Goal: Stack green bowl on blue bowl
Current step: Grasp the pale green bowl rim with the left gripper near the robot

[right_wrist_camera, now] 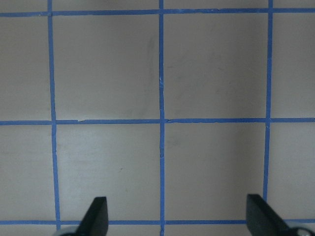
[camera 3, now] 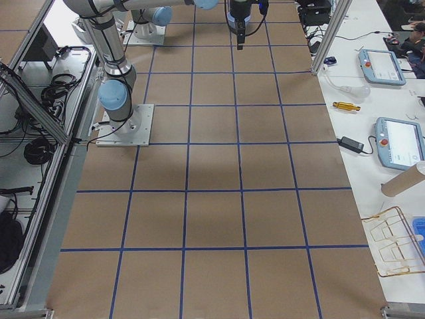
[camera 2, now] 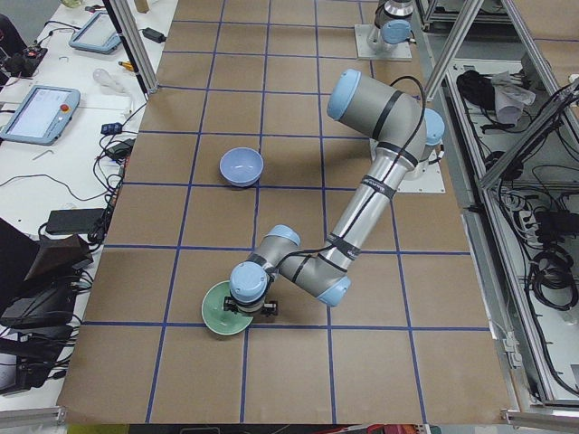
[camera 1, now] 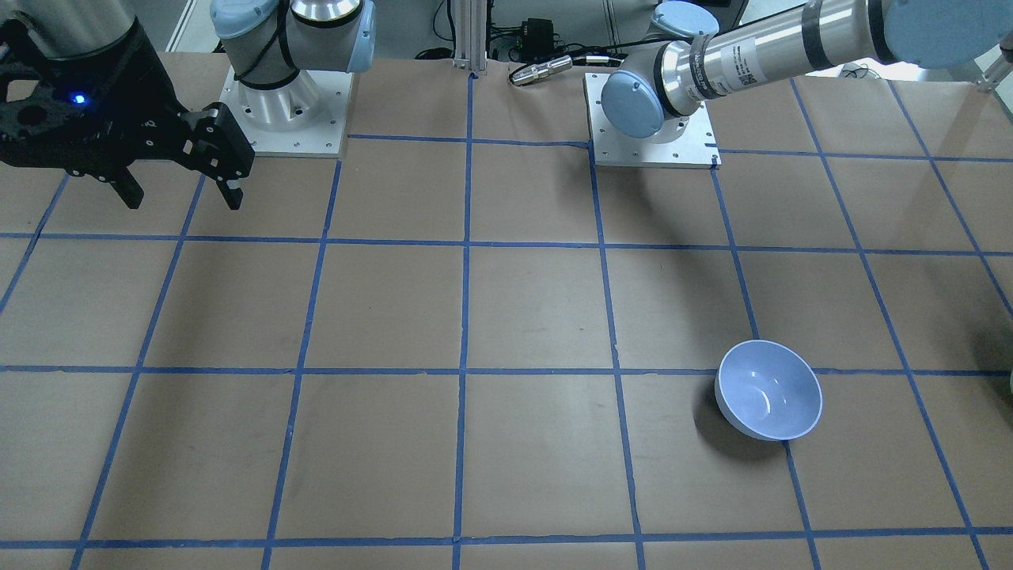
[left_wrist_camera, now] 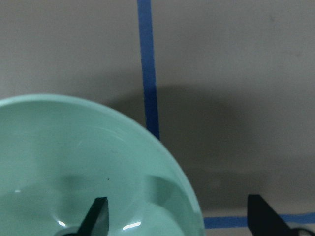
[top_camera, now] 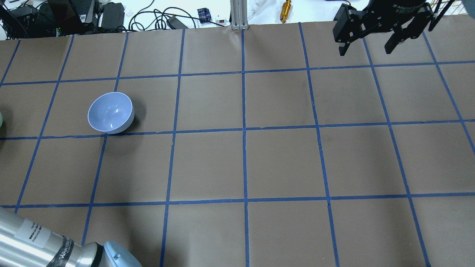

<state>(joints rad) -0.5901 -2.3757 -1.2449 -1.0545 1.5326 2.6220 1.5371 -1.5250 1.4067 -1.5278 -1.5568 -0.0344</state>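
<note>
No text reads clearly; the white label [top_camera: 32, 233] on the left arm [top_camera: 55, 246] is blurred.

Pretty even, bright overhead light. The glossy periwinkle-blue bowl [camera 1: 768, 389] shows small glints, soft shadow at its lower left.

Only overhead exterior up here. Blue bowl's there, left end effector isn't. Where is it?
Observer: Exterior left shows the left end effector down at the green bowl, just past your view's left edge.
Operator: Gripping it?
Observer: Not yet. In the left wrist view it is open: one finger is inside the bowl, the other outside, and the rim is between them.
Operator: Bowl upright?
Observer: Yes, exterior left shows it opening up.
</note>
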